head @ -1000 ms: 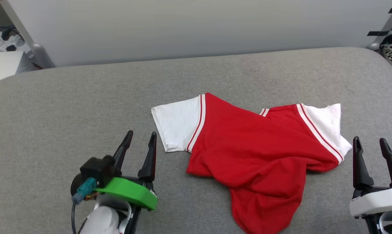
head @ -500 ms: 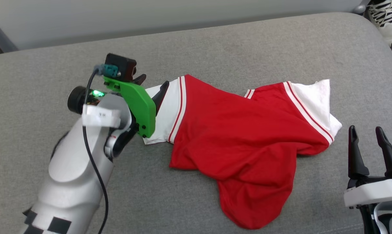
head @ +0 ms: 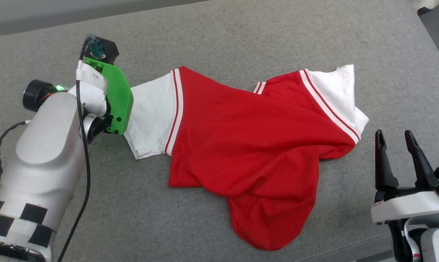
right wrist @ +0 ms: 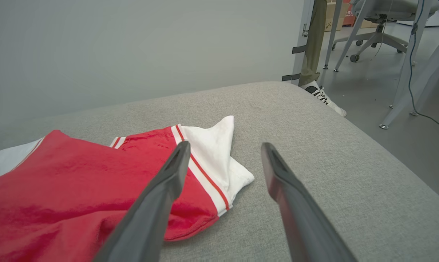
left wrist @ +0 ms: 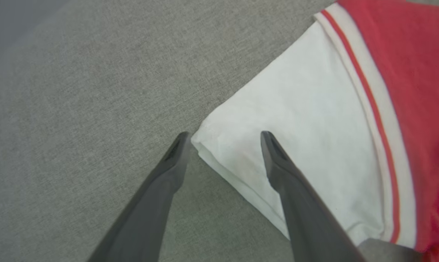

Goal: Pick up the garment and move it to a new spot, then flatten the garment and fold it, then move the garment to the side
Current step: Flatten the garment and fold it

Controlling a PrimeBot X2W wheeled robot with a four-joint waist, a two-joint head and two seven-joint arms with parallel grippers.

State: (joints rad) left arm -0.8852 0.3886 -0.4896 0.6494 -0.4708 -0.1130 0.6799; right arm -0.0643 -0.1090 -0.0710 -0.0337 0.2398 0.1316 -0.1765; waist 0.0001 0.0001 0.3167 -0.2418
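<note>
I saw the garment (head: 241, 138) lying rumpled mid-cushion (head: 241, 36). My left end effector (left wrist: 223, 136) stood wide, straddling the corner of its white sleeve (left wrist: 299, 120). My right end effector (head: 394, 134) stood wide and empty near the cushion's right edge.

A plain pale wall (right wrist: 132, 47) stands behind the far edge of a grey fabric-covered bench (head: 241, 32). Past its right corner, a grey floor (right wrist: 365, 87) carries a wheeled office chair (right wrist: 381, 7) and slanted metal legs (right wrist: 418, 78).
</note>
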